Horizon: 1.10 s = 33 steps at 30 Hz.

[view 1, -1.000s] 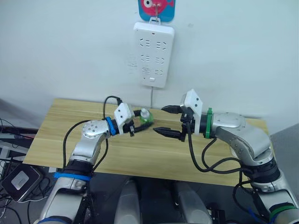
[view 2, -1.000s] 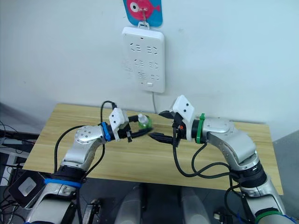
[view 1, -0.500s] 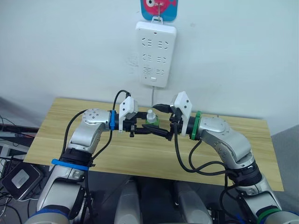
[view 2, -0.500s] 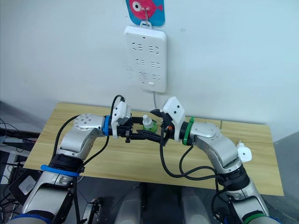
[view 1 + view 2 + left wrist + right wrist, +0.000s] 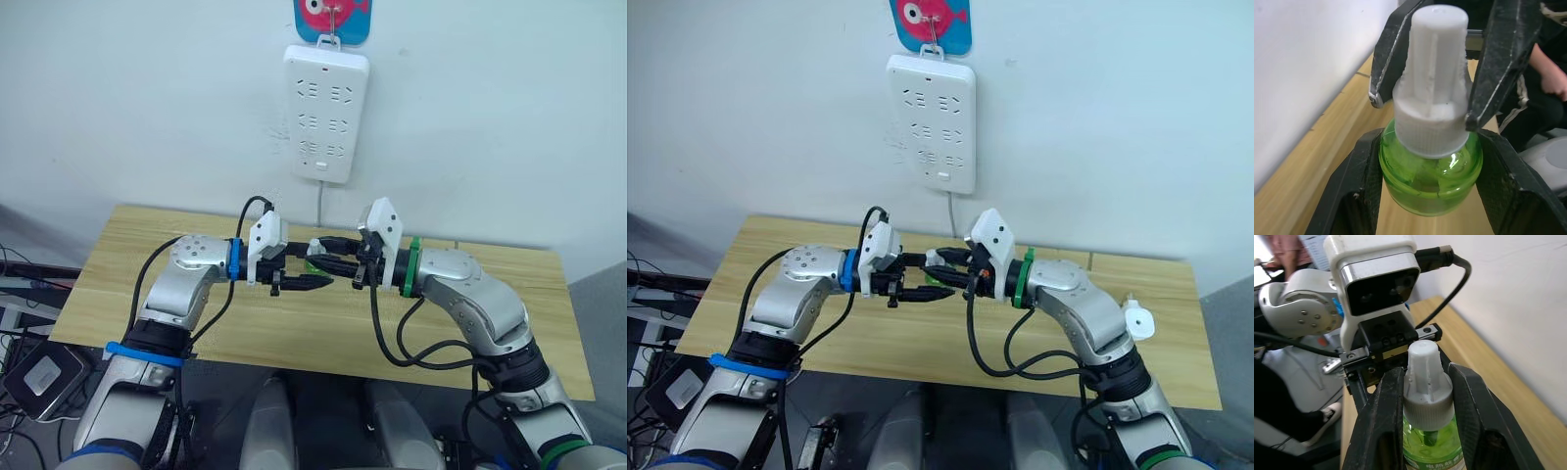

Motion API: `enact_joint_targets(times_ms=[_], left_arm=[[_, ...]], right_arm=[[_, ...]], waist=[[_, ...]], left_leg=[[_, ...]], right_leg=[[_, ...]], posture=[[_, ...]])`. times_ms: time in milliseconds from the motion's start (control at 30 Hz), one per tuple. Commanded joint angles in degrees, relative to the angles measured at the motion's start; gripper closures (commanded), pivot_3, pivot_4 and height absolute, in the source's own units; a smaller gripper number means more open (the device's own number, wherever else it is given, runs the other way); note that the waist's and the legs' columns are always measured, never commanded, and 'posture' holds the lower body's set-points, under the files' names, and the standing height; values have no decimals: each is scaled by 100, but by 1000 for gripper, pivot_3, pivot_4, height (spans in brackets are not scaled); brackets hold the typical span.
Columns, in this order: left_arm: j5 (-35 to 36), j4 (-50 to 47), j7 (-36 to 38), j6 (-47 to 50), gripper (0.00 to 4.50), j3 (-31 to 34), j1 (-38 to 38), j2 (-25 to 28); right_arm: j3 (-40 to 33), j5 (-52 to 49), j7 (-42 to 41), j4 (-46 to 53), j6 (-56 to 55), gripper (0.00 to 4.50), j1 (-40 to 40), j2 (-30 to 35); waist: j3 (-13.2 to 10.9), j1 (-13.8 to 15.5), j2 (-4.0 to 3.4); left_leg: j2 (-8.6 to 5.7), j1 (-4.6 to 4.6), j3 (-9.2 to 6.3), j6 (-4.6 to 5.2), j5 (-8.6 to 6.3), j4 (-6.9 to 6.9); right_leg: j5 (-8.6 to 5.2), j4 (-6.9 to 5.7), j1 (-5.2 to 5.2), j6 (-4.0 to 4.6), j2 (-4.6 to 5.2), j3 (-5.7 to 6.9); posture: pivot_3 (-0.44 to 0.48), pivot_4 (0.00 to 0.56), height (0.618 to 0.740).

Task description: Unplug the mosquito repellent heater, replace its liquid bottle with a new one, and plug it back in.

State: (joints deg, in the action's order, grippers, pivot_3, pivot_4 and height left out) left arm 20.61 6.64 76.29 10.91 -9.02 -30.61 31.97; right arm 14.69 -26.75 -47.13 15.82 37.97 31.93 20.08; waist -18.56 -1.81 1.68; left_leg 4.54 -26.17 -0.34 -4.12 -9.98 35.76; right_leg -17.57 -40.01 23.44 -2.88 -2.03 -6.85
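A green liquid bottle (image 5: 1431, 178) with a white ribbed cap (image 5: 1426, 374) hangs above the wooden table (image 5: 108, 284), held between both arms. My left gripper (image 5: 318, 270) is shut on its green body. My right gripper (image 5: 329, 262) faces it, with its fingers (image 5: 1388, 411) pressed on both sides of the cap. The bottle (image 5: 935, 262) is mostly hidden by fingers in the head views. The mosquito repellent heater (image 5: 1137, 321), a small white rounded block, lies by my right elbow near the table's right end.
A long white power strip (image 5: 326, 113) hangs on the wall above the table's back edge, under a pink fish hook (image 5: 333, 18), its cord dropping behind the table. A person (image 5: 1547, 73) sits beyond the table's front side.
My right gripper came in from the right with open jaws and has closed onto the bottle's cap. The left arm brought the bottle toward the middle and is still moving.
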Motion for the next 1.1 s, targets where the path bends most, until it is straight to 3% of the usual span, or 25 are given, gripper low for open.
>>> enact_joint_targets(times_ms=[33,200,333,533,667,833,1000,1100], left_arm=[[269,-891,351,67,2248,-125,200,143],[412,-1526,636,219,2248,-333,465,350],[385,-1578,713,162,2248,-367,586,441],[148,-1065,452,-143,2248,-246,459,355],[38,-640,304,-309,2248,-126,311,314],[-73,-338,-68,-281,2248,-53,149,154],[-178,-13,-425,-334,2248,18,-86,-57],[-192,27,-465,-338,2248,-3,-137,-94]], right_arm=[[-49,-699,-1356,72,-106,3484,547,228],[323,-554,-3277,-912,-766,3484,1174,565],[391,-288,-3716,-1243,-1209,3484,1280,642],[-35,-160,-3780,-1296,-1292,1487,1038,1293],[-376,-77,-3287,-1027,-1206,59,609,1684],[-444,101,-1870,-65,-912,22,-34,1295],[-174,574,-30,531,-708,22,-425,169],[-25,746,424,678,-616,22,-516,-177]], waist=[[0,6,0],[1,20,-2],[1,46,-1],[1,123,-2],[1,174,-1],[3,132,-2],[5,75,-2],[6,41,-3]], left_leg=[[0,-1,-1,0,0,0],[-1,6,-14,1,0,3],[-1,2,-29,1,0,6],[-3,-4,-42,0,1,16],[-4,-7,-47,0,1,21],[-4,-17,-57,-1,2,23],[-3,-26,-95,-30,19,23],[-6,-31,-109,-42,27,24]], right_leg=[[0,0,0,0,0,1],[0,-1,-12,0,-1,13],[1,0,-13,1,-1,26],[1,-3,-15,3,2,39],[2,-2,-18,4,2,45],[3,-4,-15,5,3,54],[5,-16,-13,9,2,91],[5,-29,-12,11,2,105]], posture=[[46,296,740],[85,275,740],[88,274,740],[70,271,740],[36,263,740],[25,258,740],[18,253,740],[20,250,740]])
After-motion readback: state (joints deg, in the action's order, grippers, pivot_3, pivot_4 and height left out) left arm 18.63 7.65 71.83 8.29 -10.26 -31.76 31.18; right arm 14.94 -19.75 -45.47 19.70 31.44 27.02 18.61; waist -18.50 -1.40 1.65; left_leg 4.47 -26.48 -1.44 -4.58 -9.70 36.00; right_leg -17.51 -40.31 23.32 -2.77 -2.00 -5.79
